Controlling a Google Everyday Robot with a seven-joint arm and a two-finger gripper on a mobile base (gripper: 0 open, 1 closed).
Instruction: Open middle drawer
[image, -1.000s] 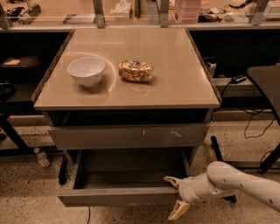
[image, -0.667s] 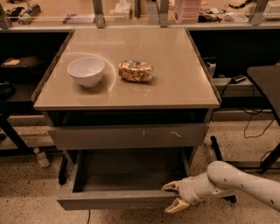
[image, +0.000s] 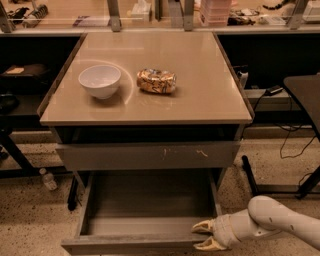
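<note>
A tan table (image: 200, 100) stands above grey fronts. Beneath, the middle drawer (image: 125, 244) is pulled well out, so the opening looks nearly done. At lower right, the gripper (image: 204, 236) pinches its front lip. Next move, likely: release and back away.

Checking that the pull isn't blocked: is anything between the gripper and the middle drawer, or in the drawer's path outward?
Nothing visible. The gripper sits at the right end of the front panel of the middle drawer, with nothing between them. The space ahead of the drawer is out of view.
</note>
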